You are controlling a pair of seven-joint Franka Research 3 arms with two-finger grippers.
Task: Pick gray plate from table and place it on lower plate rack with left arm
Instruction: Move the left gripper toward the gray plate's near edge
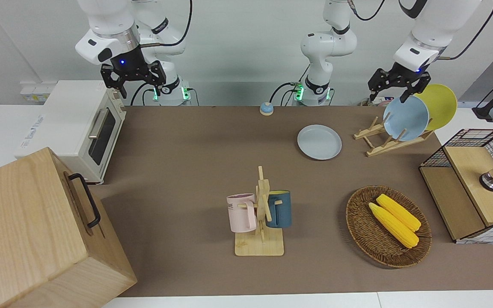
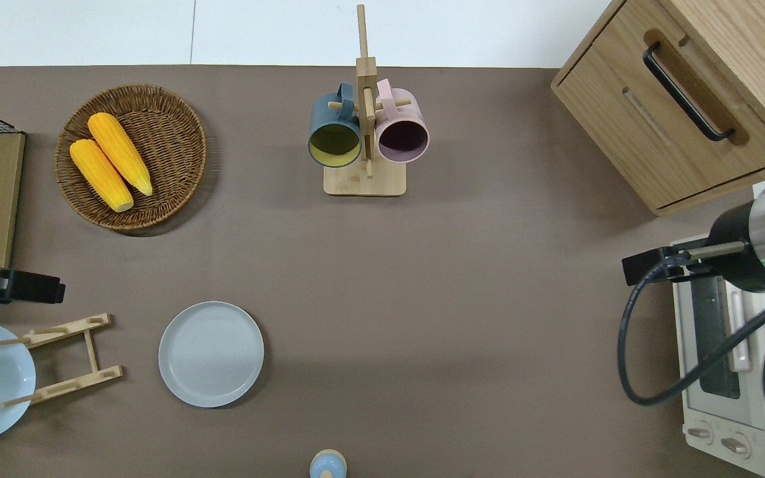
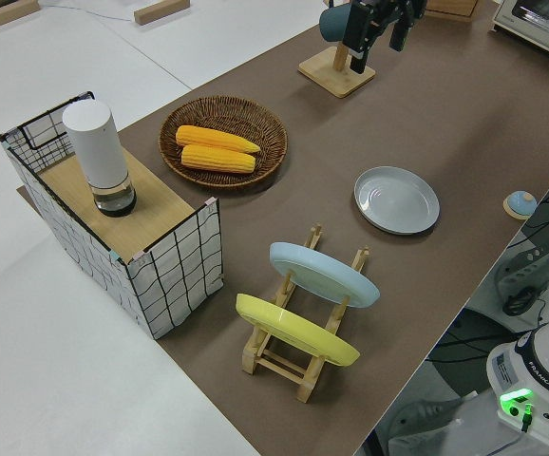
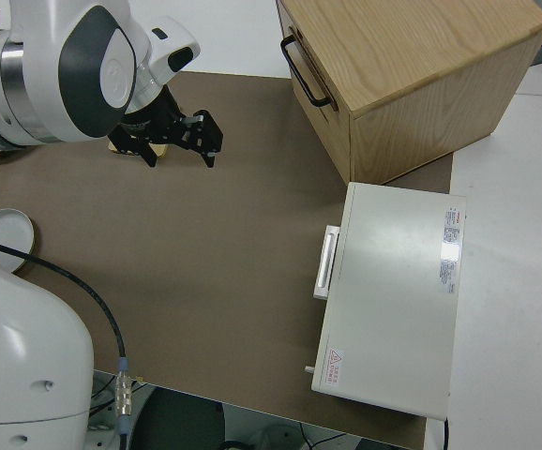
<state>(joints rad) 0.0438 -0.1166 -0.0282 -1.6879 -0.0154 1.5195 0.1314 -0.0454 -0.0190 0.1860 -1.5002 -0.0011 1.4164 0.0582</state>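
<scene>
The gray plate point(image 1: 319, 142) lies flat on the brown mat, also shown in the overhead view point(image 2: 211, 354) and the left side view point(image 3: 397, 199). Beside it, toward the left arm's end, stands the lower plate rack point(image 1: 385, 144) point(image 2: 96, 376) point(image 3: 298, 356). The rack holds a sky-blue plate point(image 1: 405, 118) and a yellow plate point(image 1: 441, 105). My left gripper point(image 1: 387, 95) point(image 2: 17, 289) point(image 3: 379, 27) is open and empty. It hangs in the air over the mat between the rack and the wire box. The right arm is parked with its gripper point(image 1: 133, 83) open.
A mug stand point(image 1: 262, 214) with a pink and a blue mug stands mid-table. A wicker basket point(image 1: 360, 226) holds two corn cobs. There is a wire-sided box point(image 1: 471, 188), a toaster oven point(image 1: 75, 128), a wooden drawer cabinet point(image 1: 37, 231) and a small blue bell point(image 1: 266, 108).
</scene>
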